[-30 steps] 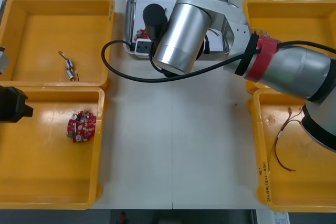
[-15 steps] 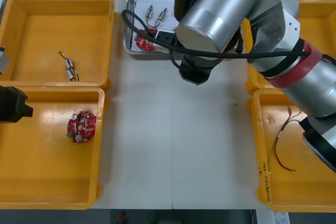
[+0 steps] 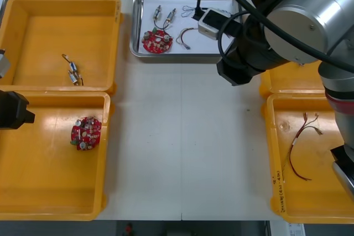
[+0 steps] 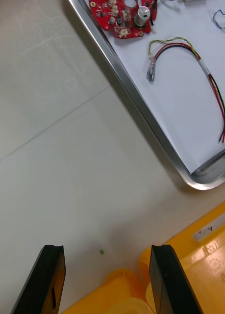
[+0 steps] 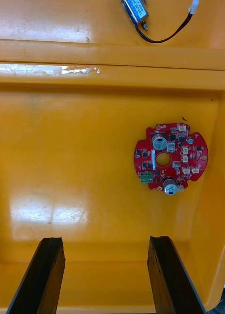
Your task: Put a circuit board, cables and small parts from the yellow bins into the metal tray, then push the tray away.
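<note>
The metal tray (image 3: 136, 53), white inside, stands at the table's far middle. In it lie a red circuit board (image 3: 157, 41), two small metal parts (image 3: 164, 15) and a red and yellow cable (image 3: 185, 37). My right arm (image 3: 298, 20) reaches over the tray's right end. The right gripper (image 4: 107, 279) is open over bare table beside the tray's rim (image 4: 141, 108), holding nothing. Past its fingers lie the board (image 4: 123, 17) and the cable (image 4: 190, 59). My left gripper (image 5: 106, 274) is open over the near left bin, short of a second circuit board (image 5: 170, 159).
The far left yellow bin (image 3: 33, 37) holds a small metal part (image 3: 73, 74). In the near left bin (image 3: 33, 192) lies the second board (image 3: 85, 133). A red cable (image 3: 301, 147) lies in the near right bin (image 3: 326, 203). A bin corner (image 4: 190, 265) sits by the right fingers.
The right arm has swung off the tray toward the right, uncovering the board, parts and cable inside. The left arm has not moved.
</note>
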Robot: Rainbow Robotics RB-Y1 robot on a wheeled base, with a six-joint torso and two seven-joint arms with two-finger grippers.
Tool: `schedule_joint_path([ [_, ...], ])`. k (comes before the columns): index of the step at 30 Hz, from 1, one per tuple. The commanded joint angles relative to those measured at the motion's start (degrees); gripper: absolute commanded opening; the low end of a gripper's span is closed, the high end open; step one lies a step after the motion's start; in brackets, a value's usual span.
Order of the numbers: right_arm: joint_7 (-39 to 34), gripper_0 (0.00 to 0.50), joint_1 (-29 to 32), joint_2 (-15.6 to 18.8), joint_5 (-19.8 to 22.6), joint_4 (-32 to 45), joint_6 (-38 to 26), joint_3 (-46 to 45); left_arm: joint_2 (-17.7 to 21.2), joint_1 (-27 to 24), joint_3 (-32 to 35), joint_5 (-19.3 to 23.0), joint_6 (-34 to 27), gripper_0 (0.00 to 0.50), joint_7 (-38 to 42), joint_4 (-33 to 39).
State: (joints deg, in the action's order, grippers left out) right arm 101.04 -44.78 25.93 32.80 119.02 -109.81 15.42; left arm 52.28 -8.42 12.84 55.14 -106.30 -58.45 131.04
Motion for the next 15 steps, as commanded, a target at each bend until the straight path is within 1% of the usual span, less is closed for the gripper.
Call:
schedule_joint_path([
  [1, -3.31, 0.500, 4.61, 3.78, 1.92, 5.43, -0.19, -5.84, 2.48, 0.95, 1.49, 0.40, 0.48, 0.500, -5.45, 1.50],
  [3, -4.36, 0.500, 6.19, 4.75, 2.89, 6.31, -0.19, -7.69, 2.48, 0.95, 1.49, 0.40, 0.48, 0.500, -5.45, 1.50],
  [7, -10.25, 0.500, 9.89, 7.12, 6.67, 7.71, -0.19, -11.64, 2.48, 0.95, 1.49, 0.40, 0.48, 0.500, -5.45, 1.50],
  [10, -13.50, 0.500, 12.52, 8.88, 8.43, 8.86, -0.19, -14.19, 2.48, 0.95, 1.49, 0.40, 0.48, 0.500, -5.45, 1.50],
  [15, -17.28, 0.500, 16.74, 11.69, 9.13, 10.88, -0.19, -17.36, 2.48, 0.95, 1.49, 0.40, 0.48, 0.500, -5.45, 1.50],
])
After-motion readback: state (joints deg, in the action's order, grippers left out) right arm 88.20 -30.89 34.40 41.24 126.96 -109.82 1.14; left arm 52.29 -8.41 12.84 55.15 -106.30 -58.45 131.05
